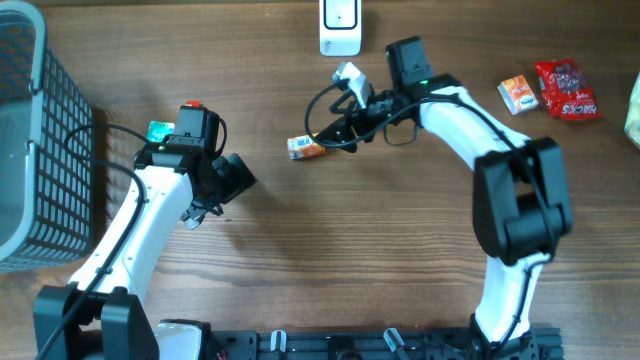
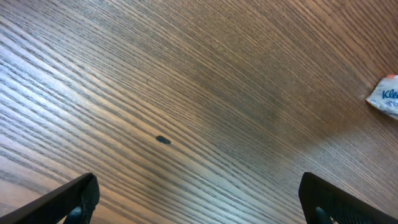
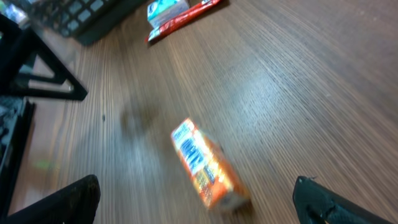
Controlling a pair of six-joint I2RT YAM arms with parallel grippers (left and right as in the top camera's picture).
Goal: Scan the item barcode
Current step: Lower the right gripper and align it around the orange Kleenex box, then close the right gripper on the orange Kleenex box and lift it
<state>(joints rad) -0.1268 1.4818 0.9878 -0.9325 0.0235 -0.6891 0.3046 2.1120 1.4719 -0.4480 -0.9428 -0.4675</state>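
Note:
The item, a small orange packet [image 1: 306,148] with a white and blue label, lies on the wooden table below the white barcode scanner [image 1: 340,28]. In the right wrist view the orange packet [image 3: 208,165] is blurred and lies on the table beyond the wide-apart fingers. My right gripper [image 1: 327,135] [image 3: 196,202] is open just right of it and holds nothing. My left gripper [image 1: 235,180] [image 2: 199,202] is open over bare wood to the left. A white packet end with blue lettering [image 2: 385,96] shows at the left wrist view's right edge.
A dark mesh basket [image 1: 40,140] stands at the left edge. At the far right lie an orange packet [image 1: 518,94] and a red packet [image 1: 566,90]. A blue-white packet and a red strip [image 3: 171,12] lie beyond the item, toward the basket.

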